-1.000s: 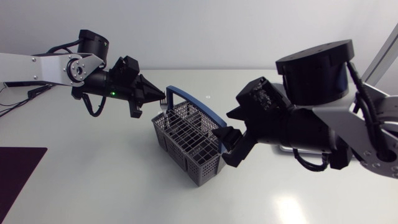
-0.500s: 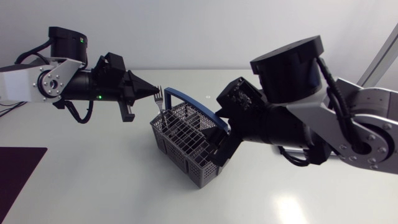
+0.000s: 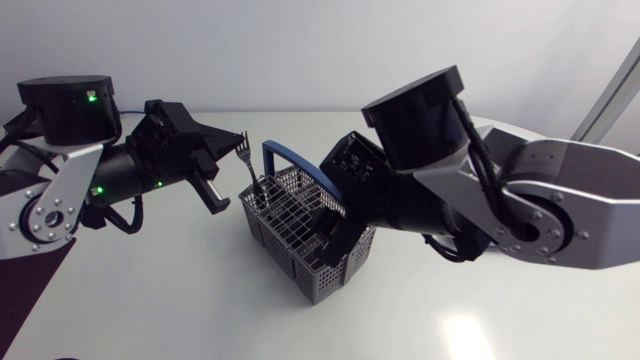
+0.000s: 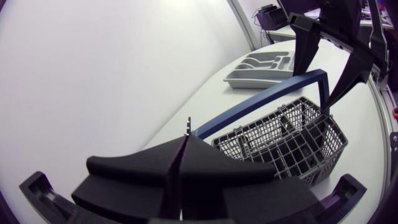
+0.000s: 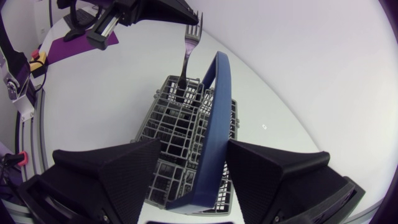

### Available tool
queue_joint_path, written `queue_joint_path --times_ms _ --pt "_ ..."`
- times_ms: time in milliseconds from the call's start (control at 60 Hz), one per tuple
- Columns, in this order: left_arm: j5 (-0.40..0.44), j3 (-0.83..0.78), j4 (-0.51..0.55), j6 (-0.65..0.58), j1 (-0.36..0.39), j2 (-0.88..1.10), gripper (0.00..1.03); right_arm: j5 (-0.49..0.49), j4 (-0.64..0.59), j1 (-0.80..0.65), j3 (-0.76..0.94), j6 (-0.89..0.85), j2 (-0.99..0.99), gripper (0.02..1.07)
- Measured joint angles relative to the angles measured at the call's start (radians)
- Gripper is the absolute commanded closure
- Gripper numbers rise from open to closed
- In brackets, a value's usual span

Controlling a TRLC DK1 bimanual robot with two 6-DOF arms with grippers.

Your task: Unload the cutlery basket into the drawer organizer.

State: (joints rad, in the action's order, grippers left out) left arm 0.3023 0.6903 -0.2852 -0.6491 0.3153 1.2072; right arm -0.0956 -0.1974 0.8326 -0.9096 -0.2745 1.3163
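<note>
The left wrist view alone shows the grey moulded plastic drawer organizer [image 4: 245, 79]. It lies on the table on the far side of the basket, well apart from it, and what its compartments hold cannot be made out. The same view shows the left gripper [image 4: 186, 138] with its two wedge fingers pressed together, a thin metal edge poking out between the tips.

The right wrist view shows this edge to be the silver metal fork [image 5: 188, 46]. It stands upright with its tines up, clamped at the head by the left gripper. Its handle goes down into a compartment at the far left corner of the grey wire-mesh cutlery basket [image 5: 166, 115].

In the head view the right gripper's body is in plain view, but its fingers are hard to make out. Its own camera shows the right gripper [image 5: 193, 146] with fingers wide apart, one on each side of the basket's arched blue carrying handle [image 5: 211, 106]. Whether either finger touches the handle cannot be told.

The basket sits near the middle of the glossy white table [image 3: 150, 300], and a dark purple mat [image 5: 115, 36] lies at the table's left edge.
</note>
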Motion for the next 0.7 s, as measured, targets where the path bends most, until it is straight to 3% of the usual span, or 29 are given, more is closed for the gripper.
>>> queue_joint_path --times_ms 383,700 --pt "-0.394 -0.138 -0.1 0.099 0.215 -0.134 0.92 -0.032 0.023 0.025 -0.026 -0.023 0.046 0.34" --pt "-0.607 -0.158 -0.19 0.157 0.324 -0.098 0.91 -0.033 0.049 0.036 -0.031 -0.026 0.087 0.34"
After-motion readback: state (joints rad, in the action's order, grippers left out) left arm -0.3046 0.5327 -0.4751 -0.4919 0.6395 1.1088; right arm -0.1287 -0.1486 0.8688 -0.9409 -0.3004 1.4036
